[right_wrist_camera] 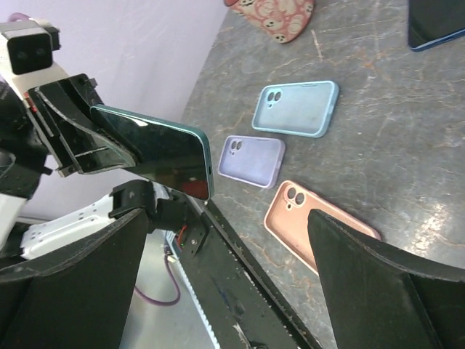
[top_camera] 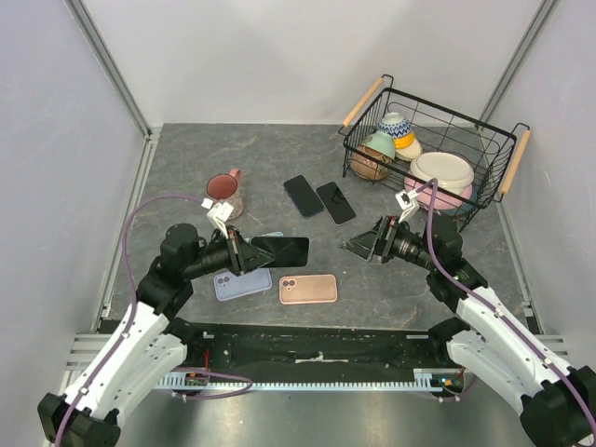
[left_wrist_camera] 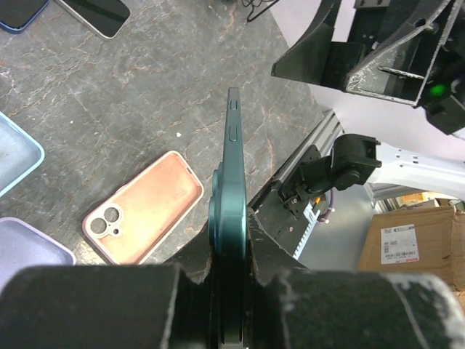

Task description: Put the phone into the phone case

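Observation:
My left gripper point(top_camera: 244, 253) is shut on a teal phone point(top_camera: 279, 250) and holds it above the table, its free end pointing at my right gripper. In the left wrist view the phone point(left_wrist_camera: 232, 167) stands edge-on between the jaws of the left gripper point(left_wrist_camera: 232, 254). A pink case point(top_camera: 307, 289) lies open side up below it, with a lavender case point(top_camera: 242, 284) to its left and a light blue case point(top_camera: 270, 237) behind. My right gripper point(top_camera: 358, 247) is open and empty, facing the phone point(right_wrist_camera: 156, 153). The pink case point(right_wrist_camera: 312, 218) lies near its right finger.
Two dark phones point(top_camera: 304, 196) point(top_camera: 335, 202) lie flat at mid table. A pink mug point(top_camera: 223, 191) stands at the back left. A black wire basket point(top_camera: 489, 140) with bowls sits at the back right. The black front rail point(top_camera: 317, 345) runs along the near edge.

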